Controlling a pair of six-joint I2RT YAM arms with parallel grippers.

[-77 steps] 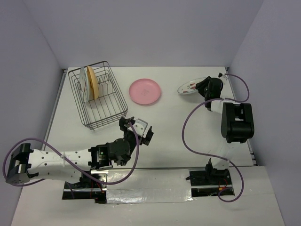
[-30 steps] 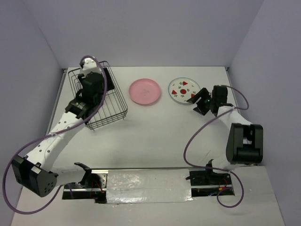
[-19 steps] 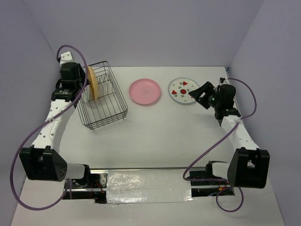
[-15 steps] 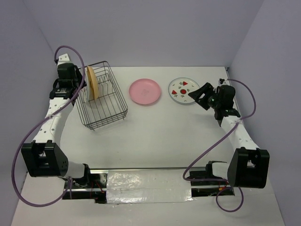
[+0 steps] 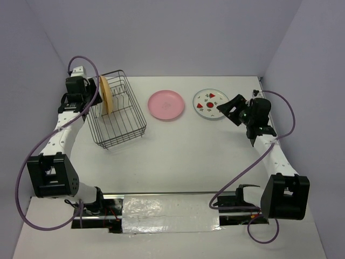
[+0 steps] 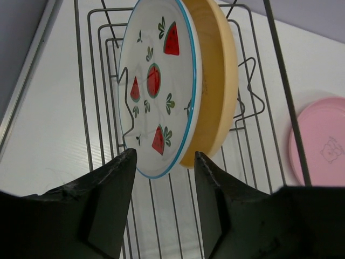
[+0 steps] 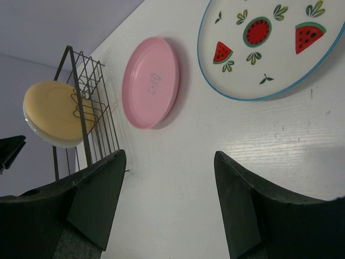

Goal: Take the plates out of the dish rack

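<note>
Inside the dish rack [image 5: 113, 110], a rectangular basket of thin dark wire with upright sides and bent divider prongs, two round plates stand on edge, face to face. Nearest the rack's left wall is the racked watermelon plate [image 6: 156, 86], glossy white with a thin blue rim, red watermelon slices and small green leaves. Directly behind it, touching or very nearly so, is the yellow-orange plate [image 6: 215, 81], plain, matte and thicker at the lip.

At the rack's left side the left pincer [image 6: 164, 155] hangs with its two blunt black fingers [image 6: 108, 205] set moderately wide. The lower rim of the racked watermelon plate shows in the gap just past the tips, and neither finger grips it.

Right of the rack, apart from it on the smooth white tabletop [image 5: 188, 145], the pink plate [image 5: 166, 104] lies flat, plain and shallow with a faint embossed figure at its centre. Farther from the rack, just beyond the pink one, the flat watermelon plate [image 5: 210, 103] also lies face up, with the same pattern as the racked one.

Farthest from the rack, just past that plate, the right pincer [image 7: 167, 159] is spread wide and holds nothing
</note>
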